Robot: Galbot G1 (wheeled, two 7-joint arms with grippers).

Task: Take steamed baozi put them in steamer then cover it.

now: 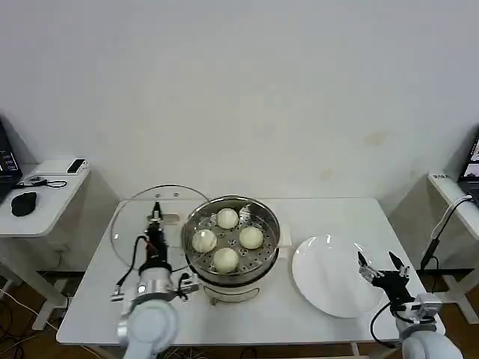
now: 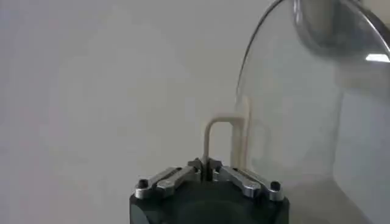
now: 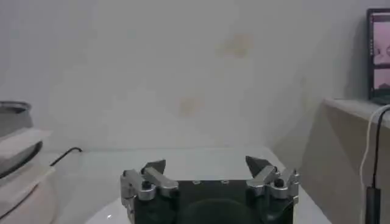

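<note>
Meanwhile, the glass lid's handle [image 2: 220, 139] was apparently clamped by the left gripper [image 1: 156, 218], while the right gripper [image 1: 381, 266] was held unclenched above the white plate [image 1: 329, 277].

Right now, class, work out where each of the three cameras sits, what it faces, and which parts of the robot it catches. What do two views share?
Head view: high, looking down at the table; both arms show.
Left wrist view: behind the left claw, shut on the glass lid handle.
Right wrist view: behind the open right claw, facing the wall.
Shared: head and left wrist views both show the lid.
</note>
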